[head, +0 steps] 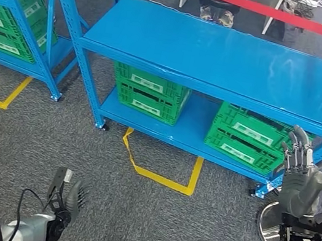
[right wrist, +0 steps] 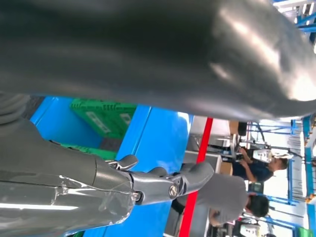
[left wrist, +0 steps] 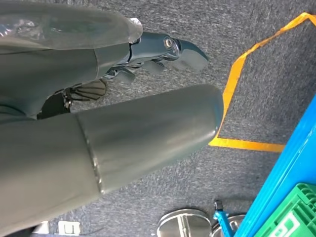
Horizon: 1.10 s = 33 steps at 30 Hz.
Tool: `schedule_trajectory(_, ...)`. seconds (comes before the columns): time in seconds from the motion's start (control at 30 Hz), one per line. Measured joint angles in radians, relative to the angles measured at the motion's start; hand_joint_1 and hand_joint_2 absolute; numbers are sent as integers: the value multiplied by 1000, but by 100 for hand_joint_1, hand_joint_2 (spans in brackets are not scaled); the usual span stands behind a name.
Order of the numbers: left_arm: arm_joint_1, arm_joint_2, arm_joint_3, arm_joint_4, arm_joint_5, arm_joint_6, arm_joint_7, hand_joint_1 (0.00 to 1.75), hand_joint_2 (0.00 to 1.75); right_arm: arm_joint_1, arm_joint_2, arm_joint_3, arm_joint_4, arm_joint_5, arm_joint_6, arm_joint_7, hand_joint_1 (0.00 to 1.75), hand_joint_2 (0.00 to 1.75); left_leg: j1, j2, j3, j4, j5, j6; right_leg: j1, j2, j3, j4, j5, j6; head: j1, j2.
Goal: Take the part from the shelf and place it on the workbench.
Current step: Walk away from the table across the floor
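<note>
— What's in front of us from the head view?

— A blue shelf (head: 212,58), top deck bare, two stacks of green crates (head: 151,92) on the lower deck, another blue rack with green crates at far left.

— And the hands?

— Right hand (head: 298,173) raised near the shelf's right end, fingers apart, holding nothing. Left hand (head: 69,199) low over grey carpet, fingers apart too.

— Floor?

— Yellow tape lines (head: 165,177). A red barrier strip (head: 263,10) runs behind the shelf.

The upper shelf board (head: 217,55) hides the tops of both stacks of green crates (head: 149,93) beneath it, so their contents (if any) cannot be told. The picture's edge crops the person's upper body.
</note>
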<state>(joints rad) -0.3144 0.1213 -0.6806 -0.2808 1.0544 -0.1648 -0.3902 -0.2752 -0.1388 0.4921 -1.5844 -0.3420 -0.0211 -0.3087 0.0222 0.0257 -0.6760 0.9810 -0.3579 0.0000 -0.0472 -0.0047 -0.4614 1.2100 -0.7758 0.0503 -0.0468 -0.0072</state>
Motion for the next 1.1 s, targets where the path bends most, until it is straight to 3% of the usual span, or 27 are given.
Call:
schedule_trajectory(0.03, 2, -2, 0, 0, 0, 0, 0, 0, 0, 3, 0, 0, 0, 0, 0, 0, 0, 0, -6, -3, 16, 0, -12, 3, 9, 0, -43, 28, 25, -10, 0, 0)
schedule_trajectory(0.07, 2, -3, 0, 0, 0, 0, 0, 0, 0, 5, 0, 0, 1, 1, 1, 0, 0, 0, -11, -7, 34, 0, -24, 5, 17, 1, -68, 12, 75, -21, 0, 0)
schedule_trajectory(0.13, 2, -6, 1, 0, -1, 0, 0, 0, 0, 7, 0, 0, 1, 3, 2, 1, 0, 0, -17, -12, 71, -1, -47, 6, 35, 0, -84, -99, 206, -46, 1, 0)
schedule_trajectory(0.17, 1, -8, 1, 0, -2, 0, 1, 0, 0, 8, 0, 0, 1, 4, 2, 1, 0, 0, -20, -15, 84, -1, -57, 4, 43, 0, -83, -155, 257, -55, 2, 0)
schedule_trajectory(0.2, 0, -8, 1, 0, -3, 0, 1, 0, 0, 10, 0, -1, 1, 5, 2, 2, 0, 0, -22, -18, 91, -1, -63, 2, 48, 0, -83, -192, 285, -60, 3, 0)
schedule_trajectory(0.33, 1, -5, 2, 1, -3, 0, 2, 0, 0, 13, 1, -1, -1, 9, 5, 4, 0, 0, -28, -20, 90, -4, -71, 12, 50, 3, -71, -227, 294, -47, 0, 0)
schedule_trajectory(0.7, 0, 0, 8, 1, -3, 0, 2, 0, 0, 13, 1, -7, -1, 21, 13, 10, 0, 0, -27, -20, 98, -19, -72, 7, 50, 5, -69, -229, 288, -54, 0, 0)
schedule_trajectory(1.1, 4, 1, 11, 1, 0, -2, -5, 0, 0, 14, 1, -7, -1, 24, 21, 10, 0, 0, -27, -20, 100, -20, -71, 4, 48, 4, -67, -230, 289, -54, 0, 0)
